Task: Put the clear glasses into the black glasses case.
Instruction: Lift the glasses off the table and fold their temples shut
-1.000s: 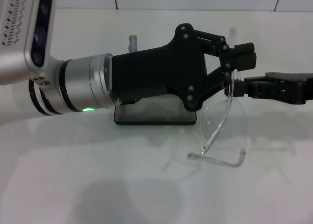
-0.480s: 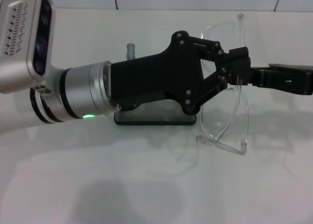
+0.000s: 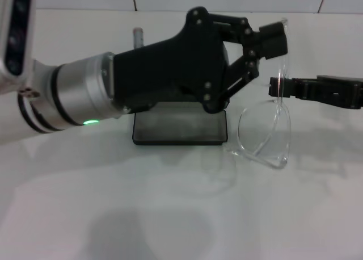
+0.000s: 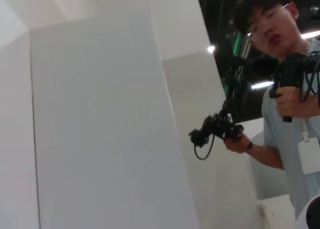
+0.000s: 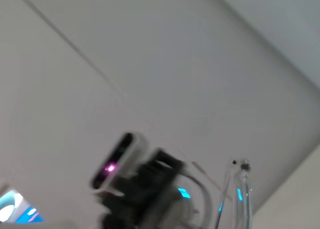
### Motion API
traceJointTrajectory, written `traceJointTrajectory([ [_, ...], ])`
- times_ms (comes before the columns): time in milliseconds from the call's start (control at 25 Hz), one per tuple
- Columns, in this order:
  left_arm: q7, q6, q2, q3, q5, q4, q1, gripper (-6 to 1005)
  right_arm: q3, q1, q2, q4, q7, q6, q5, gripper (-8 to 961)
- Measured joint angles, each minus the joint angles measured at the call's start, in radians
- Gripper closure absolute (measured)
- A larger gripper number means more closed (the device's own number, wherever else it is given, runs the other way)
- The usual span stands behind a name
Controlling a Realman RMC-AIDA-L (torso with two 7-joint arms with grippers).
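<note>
Reaching in from the right edge of the head view, the right tool [image 3: 279, 88] is pinched on the clear glasses [image 3: 266, 135], gripping them at the upper part of the frame so that they hang in the air with the lens dropping down and toward the near side. The lower edge of the lens hangs well above the white desk [image 3: 181, 214]. One clear arm of the glasses rises past the tool toward the far side, between the fingertips of the other arm.

The left tool [image 3: 271, 41] stretches across the middle of the scene from the left, its silver wrist section showing a green light. Its black fingers are nearly closed, pinching the raised clear arm of the glasses, with the tips apart from the right tool.

The black glasses case [image 3: 179, 128] lies on the desk beneath the left arm, open, with its grey lining facing up; its far part is hidden by the arm. The glasses hang just right of the case's right end, outside it.

The right wrist view shows part of the clear frame [image 5: 239, 194] close up. The left wrist view shows white panels and a person [image 4: 280, 84] holding black handheld devices.
</note>
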Motion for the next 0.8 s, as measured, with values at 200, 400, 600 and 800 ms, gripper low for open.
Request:
traceJointTrajectory([
  [200,-0.001,0.001,0.001,-0.005,-0.001,0.108,0.077,930,0.01,-0.036,-0.01,0.004,0.001,0.1,0.005,897],
  [400,-0.019,0.004,0.001,0.001,-0.001,0.151,0.125,930,0.122,-0.07,-0.012,0.044,0.002,0.166,0.063,897],
  [600,-0.027,0.013,0.001,0.012,-0.001,0.138,0.13,930,0.209,-0.081,-0.008,0.088,-0.03,0.136,0.176,897],
  [800,-0.027,0.014,0.0,0.036,-0.002,0.136,0.123,929,0.205,-0.065,0.002,0.09,-0.044,0.087,0.218,896],
])
